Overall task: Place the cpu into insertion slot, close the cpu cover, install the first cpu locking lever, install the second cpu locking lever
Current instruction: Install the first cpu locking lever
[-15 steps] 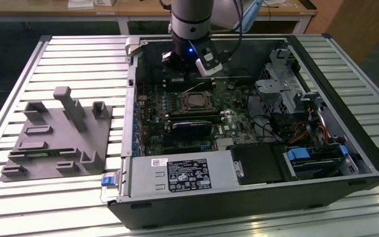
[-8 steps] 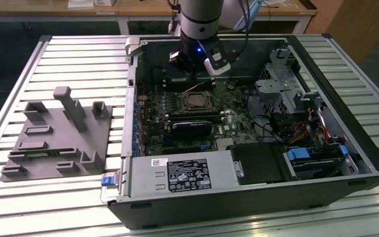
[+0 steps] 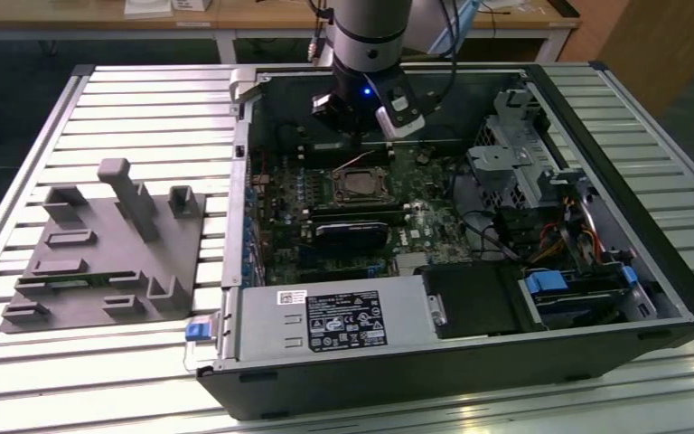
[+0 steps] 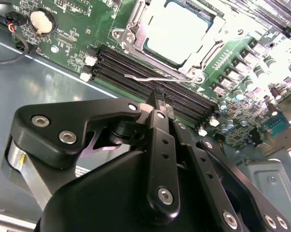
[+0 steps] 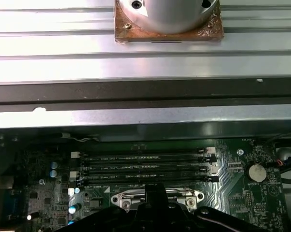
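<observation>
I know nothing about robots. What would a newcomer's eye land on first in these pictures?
Probably the open computer case lying on the slatted table, with the robot arm reaching down into it. In the second wrist view, a bright square chip sits inside a silver metal frame on the green board, just beyond the black gripper. A grey moulded block lies on the table at the exterior view's left.

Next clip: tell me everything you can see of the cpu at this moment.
The cpu is a flat square chip with a pale silvery metal top, lying level on the green motherboard, beside the black memory slots. The silver cpu cover frames its edges, its top showing through the window. The gripper is apart from it, near the memory slots.
</observation>
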{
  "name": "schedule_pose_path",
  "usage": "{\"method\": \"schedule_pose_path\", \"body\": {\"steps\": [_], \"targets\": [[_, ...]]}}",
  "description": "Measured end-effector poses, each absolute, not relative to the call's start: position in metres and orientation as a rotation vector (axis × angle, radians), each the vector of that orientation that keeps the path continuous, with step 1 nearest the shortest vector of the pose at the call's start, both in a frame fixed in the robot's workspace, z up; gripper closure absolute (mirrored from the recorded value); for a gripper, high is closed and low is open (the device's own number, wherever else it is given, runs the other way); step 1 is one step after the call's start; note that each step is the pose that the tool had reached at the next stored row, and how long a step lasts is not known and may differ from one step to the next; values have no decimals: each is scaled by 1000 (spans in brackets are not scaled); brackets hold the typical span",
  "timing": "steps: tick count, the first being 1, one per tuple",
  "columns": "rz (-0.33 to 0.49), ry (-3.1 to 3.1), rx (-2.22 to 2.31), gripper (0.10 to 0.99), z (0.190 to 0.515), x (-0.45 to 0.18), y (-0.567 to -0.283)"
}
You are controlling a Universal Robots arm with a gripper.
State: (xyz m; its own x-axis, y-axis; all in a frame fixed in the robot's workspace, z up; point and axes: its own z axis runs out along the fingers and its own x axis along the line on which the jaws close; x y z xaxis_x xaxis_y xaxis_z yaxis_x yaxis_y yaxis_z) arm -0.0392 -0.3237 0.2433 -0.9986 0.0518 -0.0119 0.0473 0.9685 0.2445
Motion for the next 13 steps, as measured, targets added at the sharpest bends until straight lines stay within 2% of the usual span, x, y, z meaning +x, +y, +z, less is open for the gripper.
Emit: {"method": "schedule_pose_path", "body": {"steps": [13], "targets": [[349, 3097, 86, 980, 241, -39, -323]]}}
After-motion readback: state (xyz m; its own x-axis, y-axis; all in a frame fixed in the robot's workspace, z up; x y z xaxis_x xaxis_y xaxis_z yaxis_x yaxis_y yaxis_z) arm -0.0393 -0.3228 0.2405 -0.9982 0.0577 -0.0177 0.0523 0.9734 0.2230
